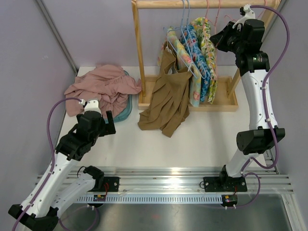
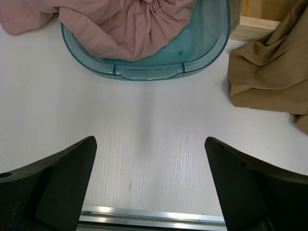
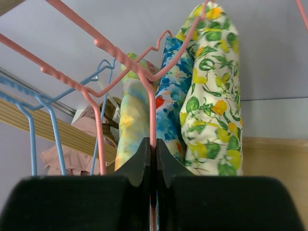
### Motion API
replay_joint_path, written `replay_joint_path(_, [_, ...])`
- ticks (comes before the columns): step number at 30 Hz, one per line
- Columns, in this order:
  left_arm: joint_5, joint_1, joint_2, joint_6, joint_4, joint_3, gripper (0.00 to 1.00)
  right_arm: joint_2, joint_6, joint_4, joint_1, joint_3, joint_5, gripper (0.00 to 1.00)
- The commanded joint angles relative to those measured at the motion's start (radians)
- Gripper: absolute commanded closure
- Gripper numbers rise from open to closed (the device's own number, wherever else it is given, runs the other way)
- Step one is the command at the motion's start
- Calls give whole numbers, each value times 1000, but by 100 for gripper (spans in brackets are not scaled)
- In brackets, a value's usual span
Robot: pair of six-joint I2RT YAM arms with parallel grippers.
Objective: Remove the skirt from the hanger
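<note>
Where lilac walls (image 1: 24, 57) meet, white table (image 1: 207, 130) sits.

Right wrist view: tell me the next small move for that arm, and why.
Probably lift the pink hanger up off the wooden rail. The right gripper is shut on the hanger's wire, the flowered skirts hang beside it, and the left gripper sits open, over the table near the basin, too far to help yet.

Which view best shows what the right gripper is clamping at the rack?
Right wrist: the right gripper is shut on a pink hanger wire, printed skirts behind. Top external shows only the gripper by the rack, contact hidden. Left wrist misses it.
</note>
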Motion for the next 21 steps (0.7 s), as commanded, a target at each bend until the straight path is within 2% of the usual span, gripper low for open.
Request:
replay_joint_path(1, [-17, -3, -12, -8, 32, -2, 1, 12, -3, 15, 3, 7, 18, 100])
replay_joint_path(12, [-19, -3, -27, 1, 32, 18, 1, -69, -60, -59, 3, 127, 128, 100])
replay_joint_path(17, [15, -15, 20, 48, 83, 86, 1, -225, -78, -61, 3, -7, 176, 100])
replay_joint_path(19, [15, -59, 60, 61, 88, 186, 1, -279, -82, -41, 3, -100, 185, 100])
replay_joint_path(21, [12, -157, 125, 77, 109, 268, 1, -342, -85, -47, 3, -160, 190, 100])
